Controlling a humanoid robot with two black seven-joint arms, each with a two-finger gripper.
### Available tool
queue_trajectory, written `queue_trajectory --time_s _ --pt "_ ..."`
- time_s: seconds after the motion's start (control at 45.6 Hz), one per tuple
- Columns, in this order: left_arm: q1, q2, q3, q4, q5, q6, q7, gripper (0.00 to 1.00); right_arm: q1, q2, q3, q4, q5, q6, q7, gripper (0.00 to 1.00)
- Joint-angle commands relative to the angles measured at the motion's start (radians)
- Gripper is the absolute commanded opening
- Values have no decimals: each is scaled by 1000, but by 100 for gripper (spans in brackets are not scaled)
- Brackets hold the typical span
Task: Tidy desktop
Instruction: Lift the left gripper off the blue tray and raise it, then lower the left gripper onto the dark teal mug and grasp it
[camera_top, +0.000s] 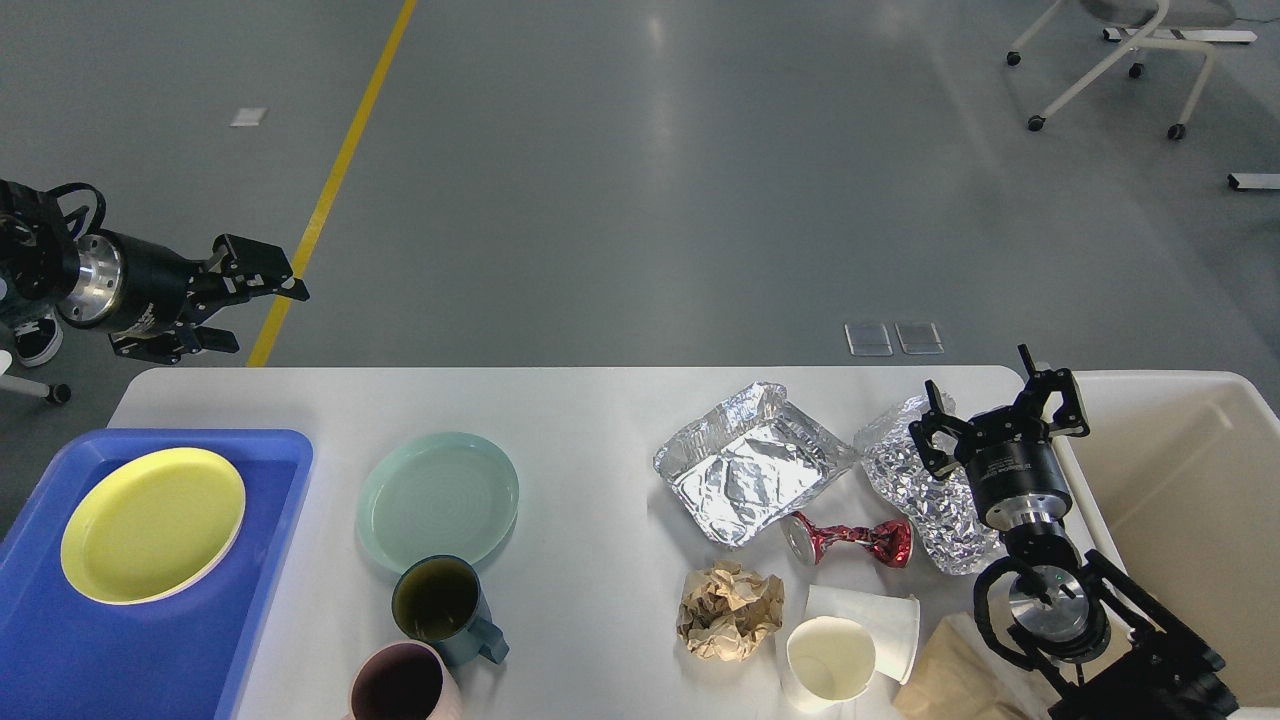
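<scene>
Where the grey floor ends, across the whole lower half of the frame: the desktop (590, 420), white, smooth, wide, with rounded far corners. At lower left, overlapping its edge, a blue tray (150, 640) bearing a yellow plate (152, 524). Just right of that, bare on the white surface, a pale green plate (437, 497); below it a dark teal mug (445, 608) and, cut by the bottom edge, a pink mug (400, 685). Right of centre, clutter close together: an open foil tray (745, 470), a crumpled foil sheet (915, 495), a crushed red can (848, 540), a ball of brown paper (728, 610), two white paper cups (850, 640) and a brown paper bag (950, 680). At far right, beside the table, a cream bin (1180, 500). Upper left, off the table and over the floor: left gripper (262, 300), fingers apart, holding nothing. Lower right, above the foil sheet's right edge: right gripper (1000, 410), fingers spread, empty.
</scene>
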Motion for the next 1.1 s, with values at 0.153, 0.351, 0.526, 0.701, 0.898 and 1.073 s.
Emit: queue_trajectory --time_s 0.153,0.351,0.526,0.701,0.898,1.073 --pt "-415 -170 247 -350 -2 -10 0 96 0 0 -1 0 0 0 0 100" --pt "-636 -325 293 -568 -10 -65 5 96 0 0 1 0 0 0 0 100" --pt "-797 -433 406 -720 -170 -101 10 96 -2 0 1 0 0 0 0 100" --pt "-967 -497 460 -899 -353 -102 79 96 0 0 1 0 0 0 -1 100" --pt "-999 -514 460 -898 -404 -162 82 96 0 0 -1 0 0 0 0 100" --pt "-972 -520 440 -882 -398 -177 80 96 0 0 -1 0 0 0 -1 100"
